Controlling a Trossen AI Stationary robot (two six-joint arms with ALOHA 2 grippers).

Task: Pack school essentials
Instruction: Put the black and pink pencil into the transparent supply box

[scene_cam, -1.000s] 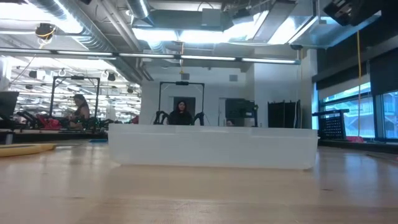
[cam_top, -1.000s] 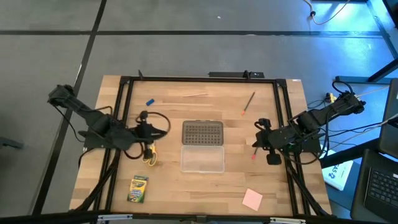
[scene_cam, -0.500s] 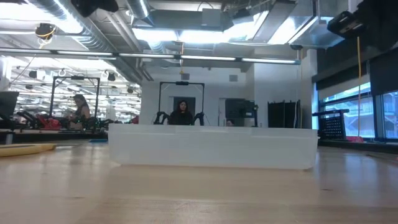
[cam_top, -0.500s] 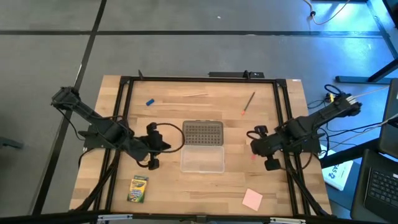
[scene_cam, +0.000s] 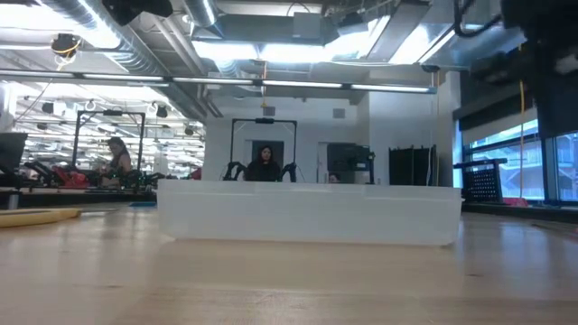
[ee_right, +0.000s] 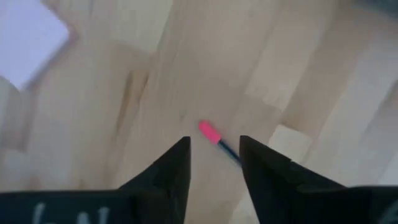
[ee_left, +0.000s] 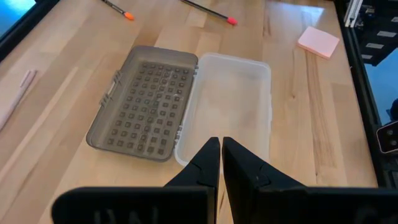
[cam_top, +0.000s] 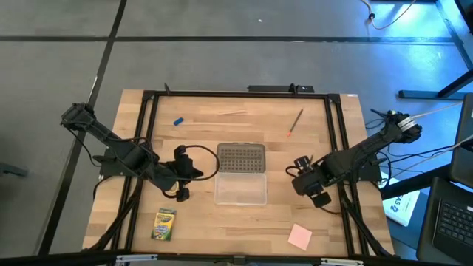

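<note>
A wooden worktop [cam_top: 244,222] holds an open clear case [cam_top: 241,188] with its grey lid [cam_top: 241,157] flat beside it. The left end effector [ee_left: 221,152], fingers pressed together and holding nothing, hovers just left of the case. The right end effector [ee_right: 213,149], fingers spread, hangs over a pencil [ee_right: 219,142] with a pink tip, right of the case. A crayon box [cam_top: 164,224] and pink sticky notes [cam_top: 300,236] lie near the front edge. A second pencil [cam_top: 295,123], a pale stick [cam_top: 231,113] and a blue eraser [cam_top: 178,121] lie toward the back.

Left gripper [cam_top: 194,168] stayed left of case, right gripper's [ee_right: 213,163] fingers parted over pencil [ee_right: 217,140]
</note>
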